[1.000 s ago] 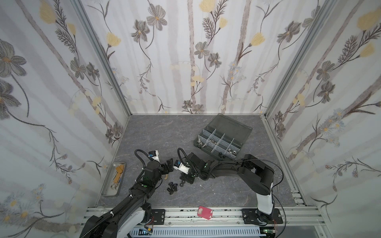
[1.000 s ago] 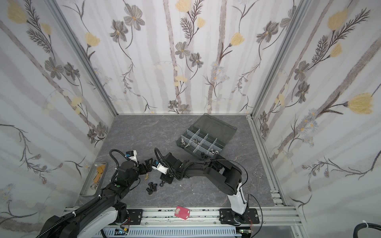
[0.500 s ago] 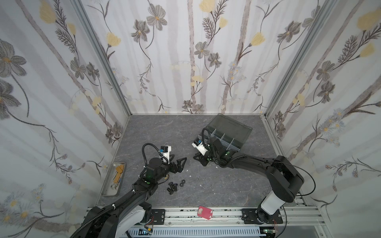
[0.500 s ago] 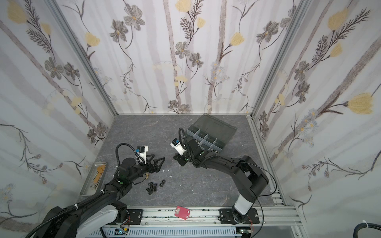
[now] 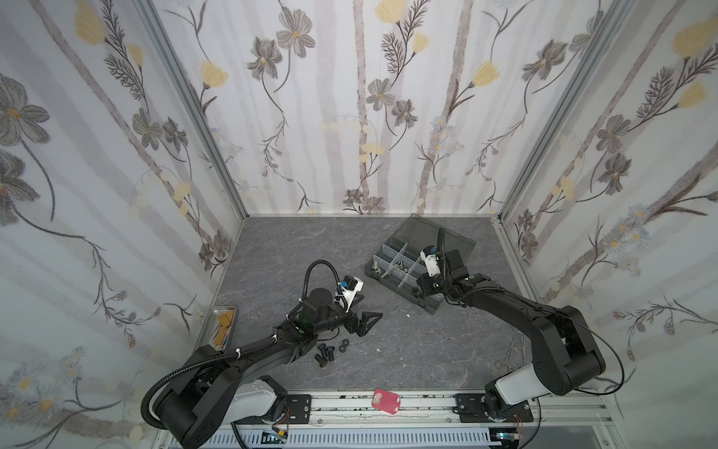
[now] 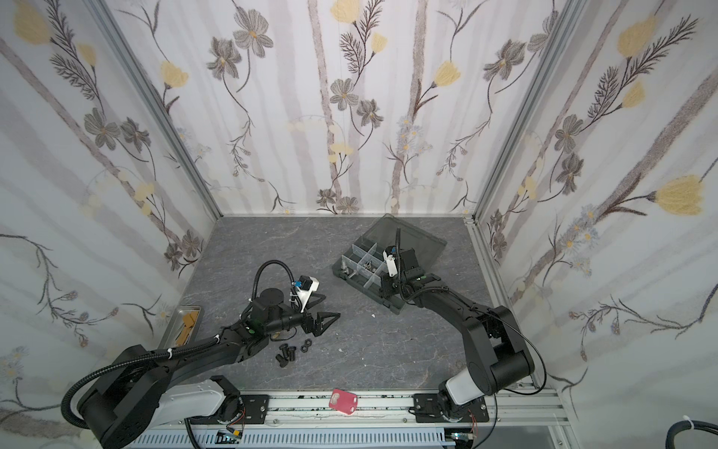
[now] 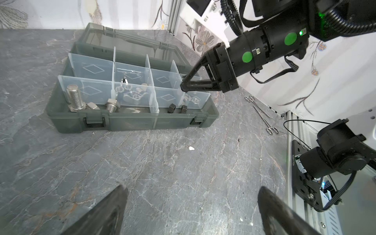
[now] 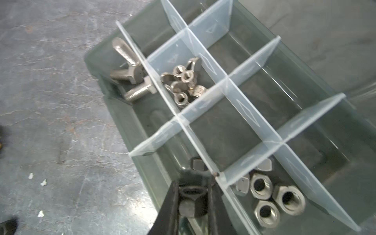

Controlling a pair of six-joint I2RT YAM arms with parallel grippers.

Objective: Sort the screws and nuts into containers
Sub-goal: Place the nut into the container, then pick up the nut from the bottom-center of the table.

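1. The right arm is reaching from the near right rail toward the far side with its elbow bent. The right gripper (image 5: 421, 285) is hanging over the right end of the organizer box (image 7: 132, 122), at the far right of the desk (image 5: 291, 252).
2. Its fingers (image 8: 173, 203) are clamping a black nut (image 8: 192, 201) by opposite flats. It is hanging above the cell against the latch-side wall, where two more black nuts (image 7: 172, 107) are lying.
3. The held nut's hole seems to be pointing along the fingers, away from the wrist, though the wrist view is blurred.
4. The left arm is stretching low over the desk from the near left. The left gripper (image 5: 367, 307) is pointing right toward the box, with its fingers (image 7: 114, 203) spread wide and gripping nothing.
5. Loose black screws (image 5: 324, 353) and a loose nut (image 5: 344, 346) are lying on the desk just near of the left wrist. Which way their shanks are pointing is too small to tell.
6. In the box's left end cell, a silver screw (image 7: 76, 99) is standing on its head with its shank pointing up.
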